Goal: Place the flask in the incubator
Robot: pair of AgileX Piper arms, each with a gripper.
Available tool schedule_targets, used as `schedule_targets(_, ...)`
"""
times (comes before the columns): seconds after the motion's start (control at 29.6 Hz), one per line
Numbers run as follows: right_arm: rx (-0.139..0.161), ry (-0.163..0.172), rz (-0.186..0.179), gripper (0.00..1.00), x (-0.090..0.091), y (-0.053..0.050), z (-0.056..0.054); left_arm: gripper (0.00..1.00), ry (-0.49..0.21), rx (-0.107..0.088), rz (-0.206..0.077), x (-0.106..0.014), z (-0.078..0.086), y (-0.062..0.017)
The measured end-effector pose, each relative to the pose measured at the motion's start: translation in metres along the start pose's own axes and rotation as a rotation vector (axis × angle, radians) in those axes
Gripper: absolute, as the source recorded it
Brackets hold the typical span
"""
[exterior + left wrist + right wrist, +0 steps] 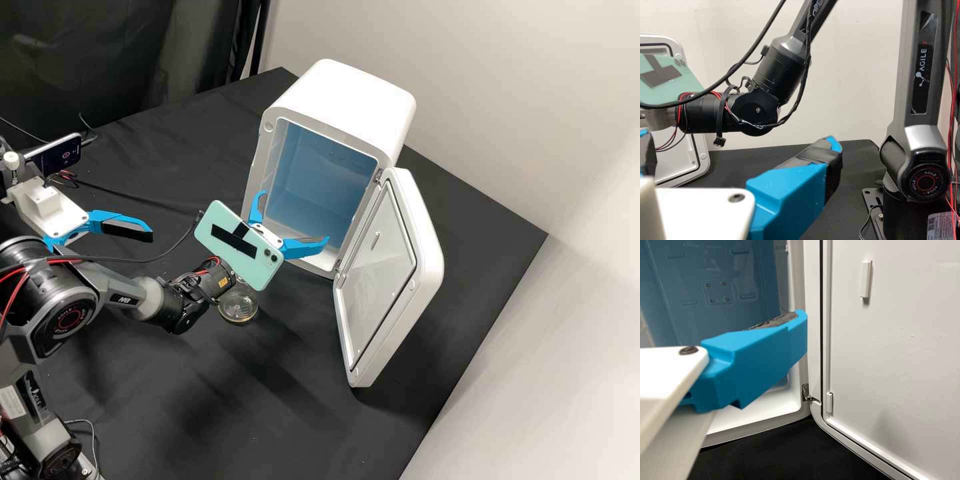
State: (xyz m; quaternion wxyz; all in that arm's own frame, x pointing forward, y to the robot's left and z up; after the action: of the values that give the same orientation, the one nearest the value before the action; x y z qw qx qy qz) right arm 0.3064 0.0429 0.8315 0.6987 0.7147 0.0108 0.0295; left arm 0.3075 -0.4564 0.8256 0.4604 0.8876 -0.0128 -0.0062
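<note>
Mouth: white box incubator (pixel 347 100) faces you, blue cavity open; right gripper (pixel 295 217), fingers spread wide, hangs right before it.
Door side: white hinged door (pixel 393 267) swung out, walls off that flank.
Flask: small clear round flask (pixel 239 310) on black bench (pixel 200 400), right arm's wrist (pixel 207 280) covers part.
Room: you can pass over the bench's near side, in front of the flask.

The right arm (pixel 150 299) stretches far forward, and the right gripper (pixel 288 228) has its fingers spread wide. The left gripper (pixel 123 230) hangs behind it, fingers apart too.
</note>
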Motion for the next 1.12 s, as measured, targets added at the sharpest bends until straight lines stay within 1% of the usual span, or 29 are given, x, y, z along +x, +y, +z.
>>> schedule_targets(0.44, 0.000, 0.000, 0.000, 1.00, 0.000, 0.000, 0.000, 1.00, -0.002, 0.001, 0.000, 0.000, 0.000, 0.0000)
schedule_targets(0.54, 0.000, 0.000, 0.000, 1.00, 0.000, 0.000, 0.000, 1.00, 0.000, 0.002, -0.010, -0.002, -0.001, -0.0027)
schedule_targets(0.58, 0.000, 0.000, 0.000, 1.00, 0.000, 0.000, 0.000, 1.00, 0.001, 0.005, -0.007, -0.003, -0.002, -0.0031)
schedule_targets(0.64, 0.000, 0.000, 0.000, 1.00, 0.000, 0.000, 0.000, 1.00, 0.008, 0.008, -0.018, -0.006, -0.006, -0.0077)
schedule_targets(0.68, 0.000, 0.000, 0.000, 1.00, 0.000, 0.000, 0.000, 1.00, 0.016, 0.009, -0.029, -0.008, -0.009, -0.0103)
schedule_targets(0.74, 0.000, 0.000, 0.000, 1.00, 0.000, 0.000, 0.000, 1.00, 0.034, -0.002, -0.041, -0.012, -0.016, -0.0140)
schedule_targets(0.78, 0.000, 0.000, 0.000, 1.00, 0.000, 0.000, 0.000, 1.00, 0.045, -0.005, -0.053, -0.014, -0.019, -0.0171)
schedule_targets(0.81, 0.000, 0.000, 0.000, 1.00, 0.000, 0.000, 0.000, 1.00, 0.055, -0.016, -0.058, -0.016, -0.023, -0.0189)
schedule_targets(0.88, 0.000, 0.000, 0.000, 1.00, 0.000, 0.000, 0.000, 1.00, 0.067, -0.023, -0.072, -0.020, -0.028, -0.0233)
schedule_targets(0.95, 0.000, 0.000, 0.000, 1.00, 0.000, 0.000, 0.000, 1.00, 0.082, -0.025, -0.091, -0.025, -0.035, -0.0290)
schedule_targets(1.12, 0.000, 0.000, 0.000, 1.00, 0.000, 0.000, 0.000, 1.00, 0.111, -0.020, -0.140, -0.034, -0.048, -0.0428)
